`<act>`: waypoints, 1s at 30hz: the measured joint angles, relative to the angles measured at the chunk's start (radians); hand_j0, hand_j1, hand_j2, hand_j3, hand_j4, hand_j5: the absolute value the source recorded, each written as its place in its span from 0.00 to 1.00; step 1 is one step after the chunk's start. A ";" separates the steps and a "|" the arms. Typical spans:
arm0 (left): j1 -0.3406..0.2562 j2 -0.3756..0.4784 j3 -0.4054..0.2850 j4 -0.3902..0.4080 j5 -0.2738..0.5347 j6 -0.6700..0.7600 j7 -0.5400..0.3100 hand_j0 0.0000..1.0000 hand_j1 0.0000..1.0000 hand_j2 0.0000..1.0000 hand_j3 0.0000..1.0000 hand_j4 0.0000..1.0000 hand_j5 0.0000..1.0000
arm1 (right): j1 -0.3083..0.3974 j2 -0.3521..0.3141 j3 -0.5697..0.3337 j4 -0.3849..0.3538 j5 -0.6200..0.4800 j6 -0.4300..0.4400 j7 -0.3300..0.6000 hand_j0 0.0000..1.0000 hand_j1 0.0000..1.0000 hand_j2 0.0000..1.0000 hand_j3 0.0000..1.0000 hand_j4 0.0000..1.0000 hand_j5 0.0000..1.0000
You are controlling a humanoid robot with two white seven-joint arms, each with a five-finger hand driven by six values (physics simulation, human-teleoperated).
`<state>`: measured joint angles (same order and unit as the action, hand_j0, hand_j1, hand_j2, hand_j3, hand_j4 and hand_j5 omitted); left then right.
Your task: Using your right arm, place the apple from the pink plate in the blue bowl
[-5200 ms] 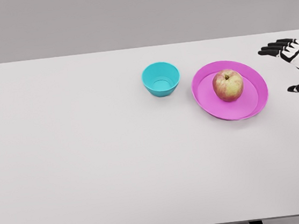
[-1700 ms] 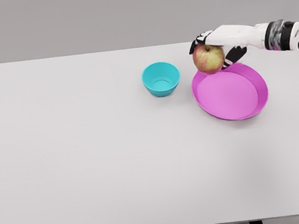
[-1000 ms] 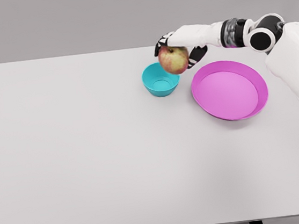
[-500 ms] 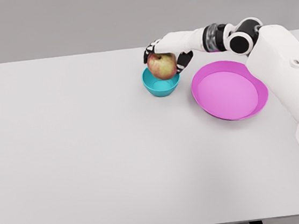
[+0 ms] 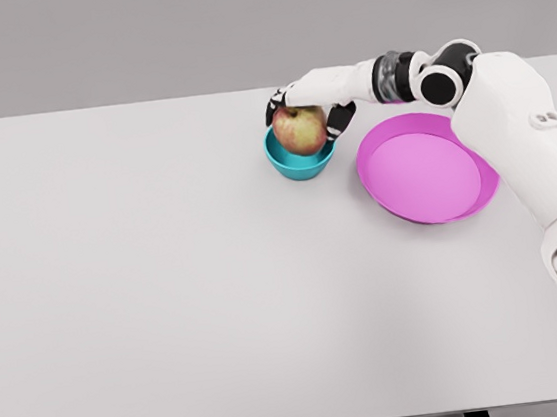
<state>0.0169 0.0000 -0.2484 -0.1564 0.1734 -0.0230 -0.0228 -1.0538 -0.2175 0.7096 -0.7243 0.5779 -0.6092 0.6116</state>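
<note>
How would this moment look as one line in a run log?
right hand: shut on apple | apple: over bowl, not released | plate: empty | left arm: unseen

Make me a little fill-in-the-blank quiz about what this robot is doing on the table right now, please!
1. The right hand is holding the ____ over the bowl.
2. The bowl under the fruit is coloured ____.
3. The pink plate now has ____ on it.
4. The plate lies to the ____ of the bowl in the picture.

Missing words: apple; blue; nothing; right
</note>
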 measured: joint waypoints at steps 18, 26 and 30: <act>-0.002 0.000 0.000 0.000 0.000 0.000 0.000 1.00 1.00 1.00 1.00 1.00 1.00 | -0.031 -0.075 -0.069 -0.135 -0.010 0.014 0.000 1.00 1.00 1.00 1.00 1.00 1.00; -0.002 0.000 0.000 0.000 0.000 0.000 0.000 1.00 1.00 1.00 1.00 1.00 1.00 | 0.133 -0.296 -0.263 -0.241 -0.036 -0.004 0.000 1.00 1.00 1.00 1.00 1.00 1.00; -0.002 0.000 0.000 0.000 0.000 0.000 0.000 1.00 1.00 1.00 1.00 1.00 1.00 | 0.311 -0.348 -0.401 -0.281 -0.067 -0.007 0.000 1.00 1.00 1.00 1.00 1.00 1.00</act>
<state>0.0153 0.0000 -0.2483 -0.1565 0.1735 -0.0229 -0.0228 -0.7426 -0.5652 0.3089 -1.0051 0.5112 -0.6158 0.6118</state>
